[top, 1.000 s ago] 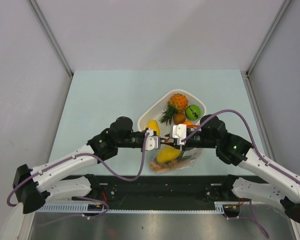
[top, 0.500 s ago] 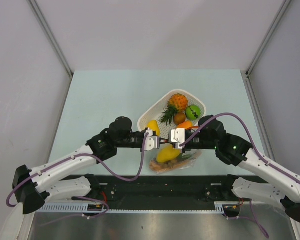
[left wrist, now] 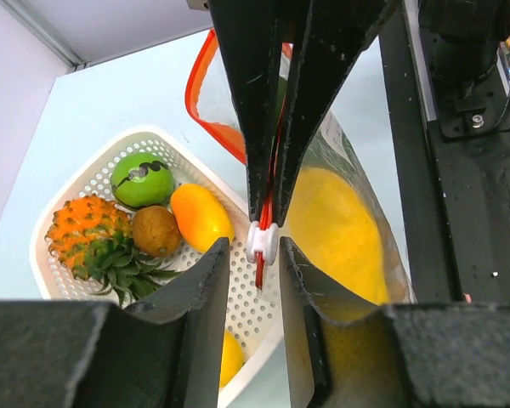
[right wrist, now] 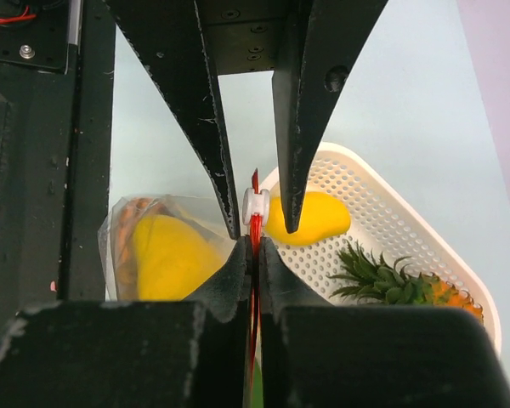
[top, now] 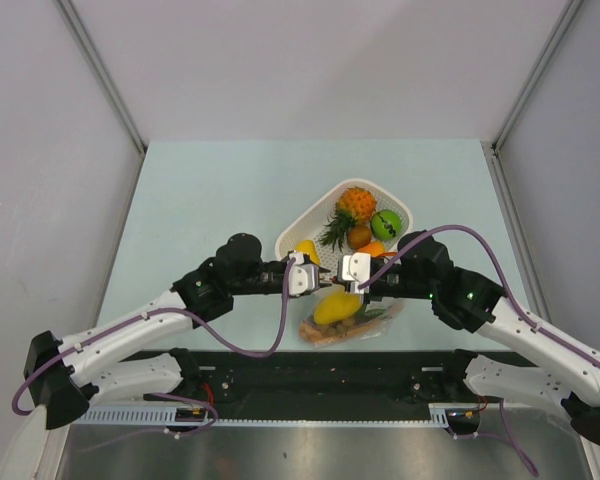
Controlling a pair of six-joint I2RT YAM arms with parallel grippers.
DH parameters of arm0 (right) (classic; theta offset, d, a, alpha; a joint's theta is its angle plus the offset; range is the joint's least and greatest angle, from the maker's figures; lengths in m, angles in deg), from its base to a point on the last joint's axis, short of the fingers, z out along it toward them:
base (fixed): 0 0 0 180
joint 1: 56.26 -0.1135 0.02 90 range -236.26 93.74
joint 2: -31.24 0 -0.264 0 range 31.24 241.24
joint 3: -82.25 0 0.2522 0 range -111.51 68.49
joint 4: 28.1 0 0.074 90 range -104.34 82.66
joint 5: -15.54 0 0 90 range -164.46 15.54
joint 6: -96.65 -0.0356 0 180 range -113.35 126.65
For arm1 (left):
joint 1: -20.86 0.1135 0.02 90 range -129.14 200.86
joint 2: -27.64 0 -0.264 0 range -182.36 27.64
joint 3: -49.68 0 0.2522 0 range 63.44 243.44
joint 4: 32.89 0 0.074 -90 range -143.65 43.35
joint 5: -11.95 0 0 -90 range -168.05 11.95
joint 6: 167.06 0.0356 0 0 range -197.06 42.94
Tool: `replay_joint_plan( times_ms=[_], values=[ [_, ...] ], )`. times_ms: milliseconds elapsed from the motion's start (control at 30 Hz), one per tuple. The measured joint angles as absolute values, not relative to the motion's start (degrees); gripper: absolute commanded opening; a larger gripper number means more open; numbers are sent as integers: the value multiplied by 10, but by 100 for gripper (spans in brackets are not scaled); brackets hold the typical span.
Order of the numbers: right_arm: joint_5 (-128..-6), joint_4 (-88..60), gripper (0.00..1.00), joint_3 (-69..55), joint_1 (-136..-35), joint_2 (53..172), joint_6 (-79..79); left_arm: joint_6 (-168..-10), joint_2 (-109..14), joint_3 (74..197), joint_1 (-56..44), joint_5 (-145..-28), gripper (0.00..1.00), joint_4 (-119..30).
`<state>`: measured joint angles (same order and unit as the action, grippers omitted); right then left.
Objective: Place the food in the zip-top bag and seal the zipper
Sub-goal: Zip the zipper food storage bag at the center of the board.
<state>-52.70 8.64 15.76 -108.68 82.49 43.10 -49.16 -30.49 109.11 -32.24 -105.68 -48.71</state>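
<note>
The zip-top bag (top: 365,318) lies at the near edge below the basket, with a large yellow food piece (top: 335,307) and a brownish piece inside. My right gripper (right wrist: 253,248) is shut on the red-orange zipper (right wrist: 254,228) just behind its white slider (right wrist: 255,204). My left gripper (left wrist: 252,248) stands open with the slider (left wrist: 262,242) between its fingers, a small gap on each side. Beyond the right gripper's grip the zipper (left wrist: 192,95) curves apart, so the mouth stands open there. From above, both grippers (top: 315,278) (top: 342,280) meet tip to tip over the bag.
The white perforated basket (top: 300,222) sits just beyond the bag and holds a spiky orange fruit (top: 356,203), a green one (top: 385,223), a brown one (top: 359,236), an orange one (top: 372,249) and a yellow one (top: 306,250). Black arm mounts (top: 330,370) run along the near edge.
My right gripper has shut on the zipper strip. My left gripper, shut a second ago, has opened around the slider and lifted a little towards the basket.
</note>
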Motion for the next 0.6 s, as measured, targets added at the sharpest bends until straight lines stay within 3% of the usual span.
replay_joint_plan(
  times_ms=[233, 367, 400, 433, 500, 567, 600],
  values=[
    [-528, 86, 0, 158, -1086, 822, 424, -501, -305, 1081, -322, -1057, 31, -485],
    [-528, 85, 0, 158, -1086, 822, 422, -500, -305, 1080, -322, -1057, 12, -485],
    [-528, 85, 0, 158, -1086, 822, 422, -500, -305, 1080, -322, -1057, 1, -485],
    [-528, 85, 0, 158, -1086, 822, 422, -499, -305, 1080, -322, -1057, 0, -485],
    [-527, 85, 13, 157, -1086, 822, 422, -497, -305, 1080, -322, -1057, 0, -485],
    [-526, 86, 35, 158, -1086, 822, 422, -496, -305, 1080, -322, -1057, 0, -485],
    [-524, 85, 38, 158, -1086, 822, 423, -495, -305, 1080, -322, -1057, 0, -485]
  ],
)
